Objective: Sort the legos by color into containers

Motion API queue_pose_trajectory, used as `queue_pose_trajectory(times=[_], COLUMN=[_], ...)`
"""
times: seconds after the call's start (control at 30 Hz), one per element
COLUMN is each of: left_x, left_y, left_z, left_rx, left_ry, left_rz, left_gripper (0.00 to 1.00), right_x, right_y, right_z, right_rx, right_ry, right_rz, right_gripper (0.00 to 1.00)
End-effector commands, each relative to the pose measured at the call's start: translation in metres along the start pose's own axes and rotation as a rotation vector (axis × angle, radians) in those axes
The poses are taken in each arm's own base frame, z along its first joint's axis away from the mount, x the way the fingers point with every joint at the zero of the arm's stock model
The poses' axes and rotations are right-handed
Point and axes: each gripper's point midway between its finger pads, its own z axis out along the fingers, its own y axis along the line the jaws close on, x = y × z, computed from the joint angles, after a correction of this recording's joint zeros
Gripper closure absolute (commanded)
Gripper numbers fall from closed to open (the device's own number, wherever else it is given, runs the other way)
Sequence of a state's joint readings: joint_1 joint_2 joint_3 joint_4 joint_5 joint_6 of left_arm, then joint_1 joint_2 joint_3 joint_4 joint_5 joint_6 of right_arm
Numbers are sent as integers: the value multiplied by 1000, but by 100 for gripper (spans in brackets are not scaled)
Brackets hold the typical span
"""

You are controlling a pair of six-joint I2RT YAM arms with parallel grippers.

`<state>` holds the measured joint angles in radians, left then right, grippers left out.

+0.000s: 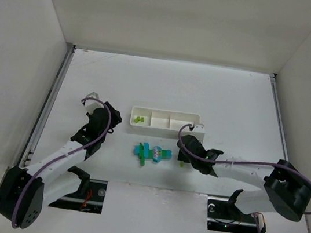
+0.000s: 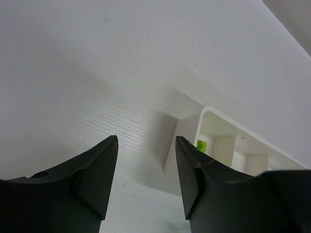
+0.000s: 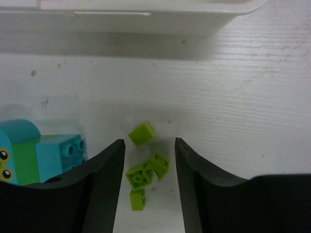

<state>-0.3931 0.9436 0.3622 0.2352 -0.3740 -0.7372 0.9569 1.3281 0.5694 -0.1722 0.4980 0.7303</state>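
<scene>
The white three-compartment tray (image 1: 165, 121) lies mid-table, with a few yellow-green legos (image 1: 138, 119) in its left compartment. In front of it sits a joined cluster of cyan and green legos (image 1: 153, 152). My right gripper (image 1: 184, 156) hovers just right of that cluster. In the right wrist view my right gripper (image 3: 149, 145) is open, and several small yellow-green legos (image 3: 139, 175) lie loose on the table between and just ahead of its fingers. The cluster (image 3: 39, 155) is at the left edge. My left gripper (image 2: 146, 145) is open and empty, facing the tray's left end (image 2: 187, 141).
White walls enclose the table on three sides, with metal rails along the left and right edges. The tray's long wall (image 3: 146, 19) runs across just beyond the right gripper. Both arm bases and their cables sit at the near edge.
</scene>
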Motion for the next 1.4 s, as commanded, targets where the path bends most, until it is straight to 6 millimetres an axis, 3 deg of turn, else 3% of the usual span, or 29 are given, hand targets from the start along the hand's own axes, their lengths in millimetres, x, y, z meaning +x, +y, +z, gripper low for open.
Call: queue_pose_trajectory(times=[0.0,0.4,0.53,0.63,0.73,0.9,1.0,1.13,1.2,1.27,1.37], left_x=[-27,-29,-30,-27,-23,-22,-22,-24,-24,-23,-24], left_y=[-23,-26,-27,-26,-24,-19,-15,-10,-8,-8,-10], left_z=[-5,-4,-4,-2,-2,-7,-10,-12,-11,-11,-10], left_rx=[52,53,58,53,53,56,52,44,39,37,40], left_ry=[-62,-63,-69,-63,-58,-62,-64,-69,-71,-69,-69], left_rz=[-18,-13,-15,-14,-20,-27,-32,-36,-37,-36,-36], left_gripper=[52,52,52,52,52,52,52,52,52,52,52], right_x=[-17,-27,-54,-88,-116,-152,-160,-161,-161,-166,-173], right_y=[18,17,23,48,96,164,194,213,217,213,193], right_z=[8,13,-7,-25,-25,-5,15,34,35,27,6], right_rx=[-13,14,-31,-123,-256,-381,-406,-416,-420,-419,-409], right_ry=[-45,-59,-132,-199,-229,-264,-250,-224,-222,-238,-274], right_rz=[7,8,47,60,48,43,35,27,27,34,51], right_gripper=[51,78,79,78,78,78,78,76,63,54,49])
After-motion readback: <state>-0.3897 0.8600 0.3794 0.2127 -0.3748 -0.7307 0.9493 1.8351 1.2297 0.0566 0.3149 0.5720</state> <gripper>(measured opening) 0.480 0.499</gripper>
